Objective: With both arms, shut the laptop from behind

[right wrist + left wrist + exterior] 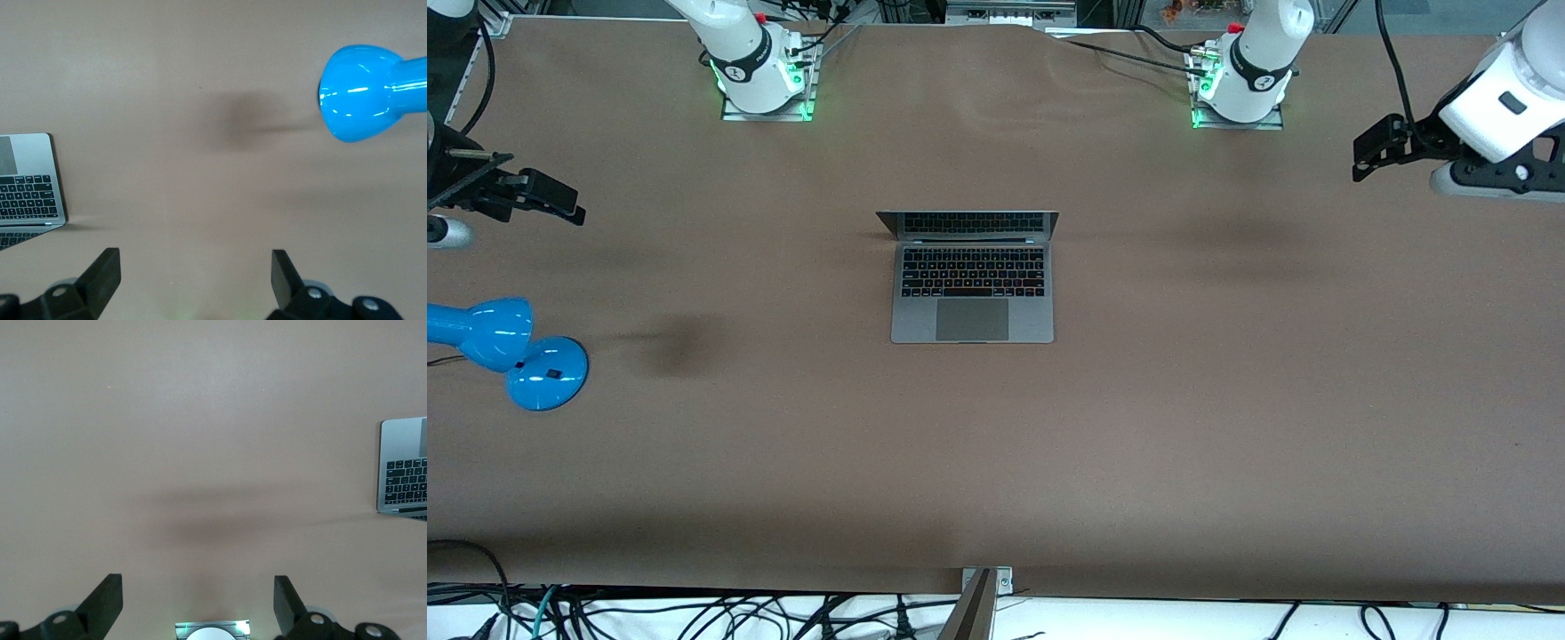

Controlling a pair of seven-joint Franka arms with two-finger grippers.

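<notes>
Here, the laptop (972, 277) sits open at the middle of the brown table (1227, 427). The left gripper (198, 603) and right gripper (195, 279) hover above bare tabletop at their own ends, fingers spread, holding nothing; a blue desk lamp (507, 351) stands near the right arm's end.

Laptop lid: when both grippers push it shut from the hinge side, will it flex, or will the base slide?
The laptop looks like rigid metal, so its thin lid probably swings on the hinge rather than bending. The base lies flat on smooth table covering, so it may slide toward the front camera if pushed too horizontally. Left gripper and right gripper hang open, away from it.
</notes>
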